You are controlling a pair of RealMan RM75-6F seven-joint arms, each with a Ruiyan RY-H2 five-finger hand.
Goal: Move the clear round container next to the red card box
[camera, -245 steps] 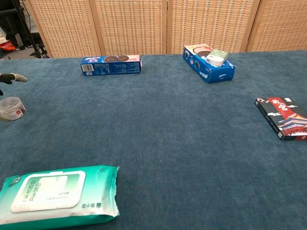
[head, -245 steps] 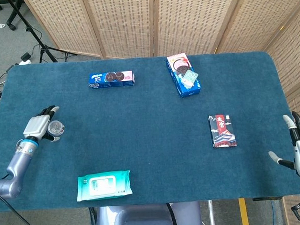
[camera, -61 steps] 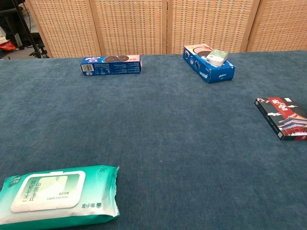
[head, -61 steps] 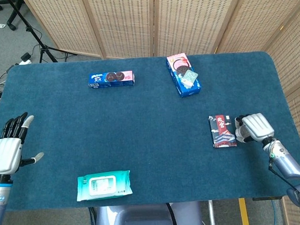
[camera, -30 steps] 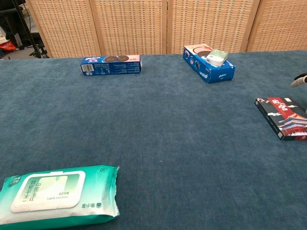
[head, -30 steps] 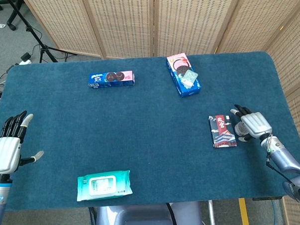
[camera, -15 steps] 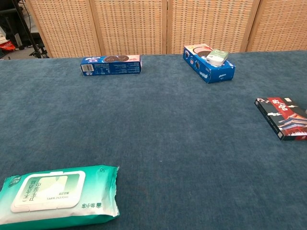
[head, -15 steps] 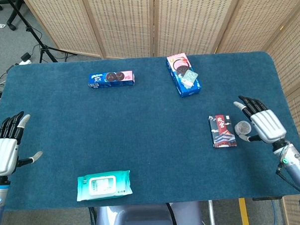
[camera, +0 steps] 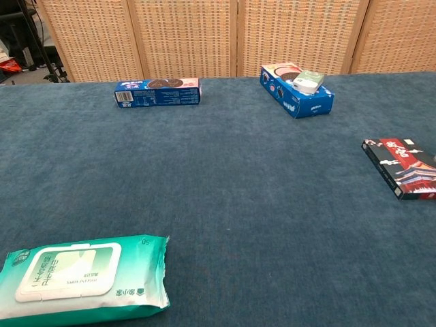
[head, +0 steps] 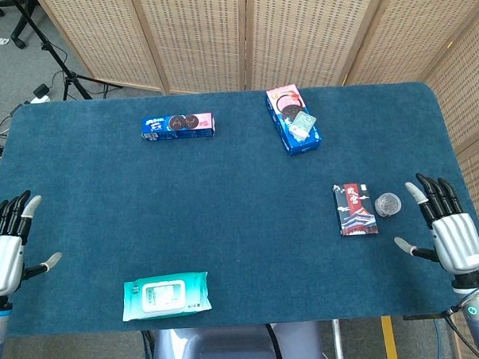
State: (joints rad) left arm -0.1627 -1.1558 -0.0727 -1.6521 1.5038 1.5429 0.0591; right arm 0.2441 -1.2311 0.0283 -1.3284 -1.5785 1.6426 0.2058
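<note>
The clear round container [head: 388, 204] stands on the blue table just right of the red card box [head: 354, 209], a small gap between them. The card box [camera: 402, 167] also shows at the right edge of the chest view; the container is outside that view. My right hand [head: 450, 226] hovers near the table's right front corner, fingers spread, holding nothing, well clear of the container. My left hand [head: 5, 247] hangs off the left edge, fingers apart and empty. Neither hand appears in the chest view.
A blue cookie box [head: 178, 126] lies at the back left and a blue snack box [head: 292, 119] with a small pale packet on it at the back middle. A green wet-wipes pack [head: 165, 296] lies near the front left edge.
My right hand has let go of the container and drawn back toward the right front corner. The container has moved from the table's left side to beside the card box. The left hand rose.
</note>
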